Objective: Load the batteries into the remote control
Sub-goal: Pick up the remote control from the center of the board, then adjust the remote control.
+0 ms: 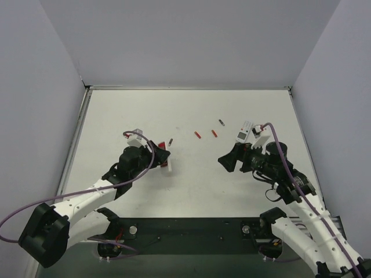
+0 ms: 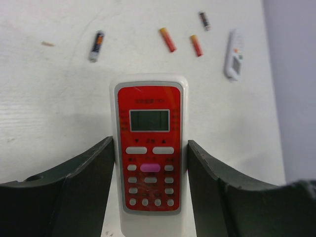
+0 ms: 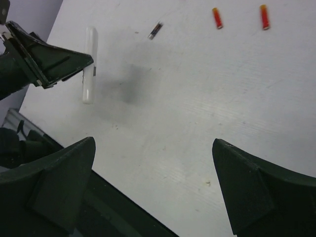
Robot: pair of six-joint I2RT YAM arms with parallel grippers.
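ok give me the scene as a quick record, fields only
left gripper: shut on the remote control, red face toward its camera
right gripper: open, empty, over bare table
red batteries: two, loose on the table, side by side beyond the remote control
dark batteries: two, loose, far apart
white remote: on the table, far right side
loaded: no, both red batteries lie on the table

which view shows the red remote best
Left wrist: the red remote fills the centre, front on and sharp, gripped at its sides by the left gripper. The top view shows only a small red and white speck at that gripper. In the right wrist view I cannot make it out.
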